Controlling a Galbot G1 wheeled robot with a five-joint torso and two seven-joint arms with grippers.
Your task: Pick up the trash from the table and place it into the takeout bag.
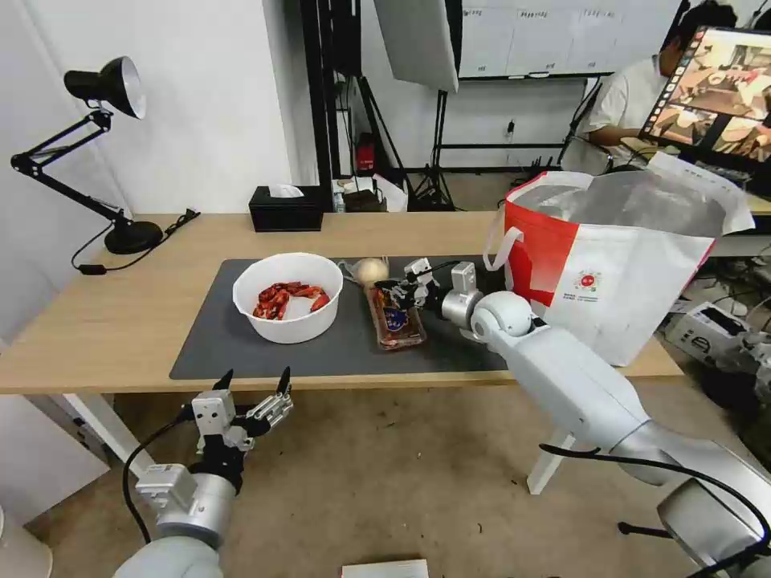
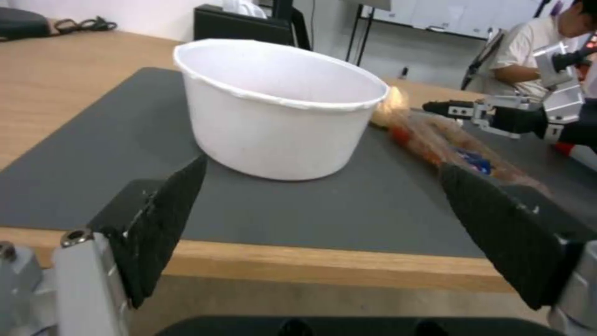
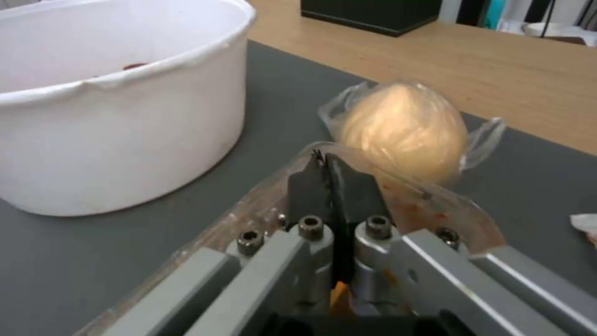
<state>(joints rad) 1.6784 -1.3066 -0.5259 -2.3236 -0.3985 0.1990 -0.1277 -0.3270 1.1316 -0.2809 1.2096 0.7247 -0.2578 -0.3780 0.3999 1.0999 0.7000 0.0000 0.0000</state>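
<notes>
On the dark mat (image 1: pixel 217 345) of the table (image 1: pixel 120 321) stands a white bowl (image 1: pixel 287 297) (image 2: pixel 280 107) (image 3: pixel 112 107) of red shells. Right of it lies the clear clamshell box (image 1: pixel 399 325) (image 2: pixel 460 149) (image 3: pixel 249 219), with the wrapped beige bun (image 1: pixel 371 270) (image 3: pixel 404 130) at its far end. My right gripper (image 1: pixel 395 287) (image 3: pixel 324 161) (image 2: pixel 430 106) is shut on the box's far rim, just short of the bun. A scrap of white tissue (image 3: pixel 585 224) lies beside it. The takeout bag (image 1: pixel 626 273) stands open at the table's right end. My left gripper (image 1: pixel 253 385) (image 2: pixel 329 224) hangs open below the front edge, facing the bowl.
A black tissue box (image 1: pixel 285 209) sits at the back edge and a black desk lamp (image 1: pixel 132 237) at the back left. A monitor (image 1: pixel 715 96) rises behind the bag. Bare wood lies left of the mat.
</notes>
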